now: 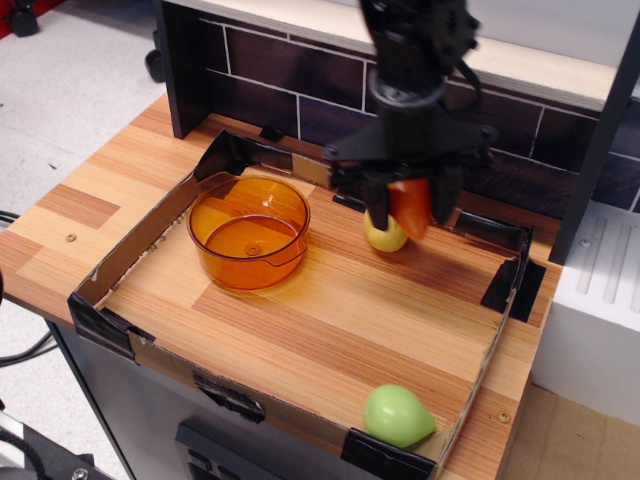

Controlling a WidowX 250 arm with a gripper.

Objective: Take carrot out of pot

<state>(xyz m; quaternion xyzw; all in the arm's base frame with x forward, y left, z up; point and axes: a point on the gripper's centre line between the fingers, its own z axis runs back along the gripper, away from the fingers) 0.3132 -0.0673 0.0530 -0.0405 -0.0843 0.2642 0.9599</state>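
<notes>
My gripper [408, 208] is shut on the orange-red toy carrot [409, 205] and holds it in the air above the back right of the tray, just in front of the yellow toy. The amber translucent pot [248, 232] stands empty at the tray's left, well to the left of the gripper.
A yellow lemon-like toy [383, 235] lies partly hidden behind the carrot. A green pear-like toy [397, 415] lies in the front right corner. The cardboard tray [130, 262] has low walls all round. A dark tiled wall [300, 80] rises behind, and a white unit [600, 310] stands at right.
</notes>
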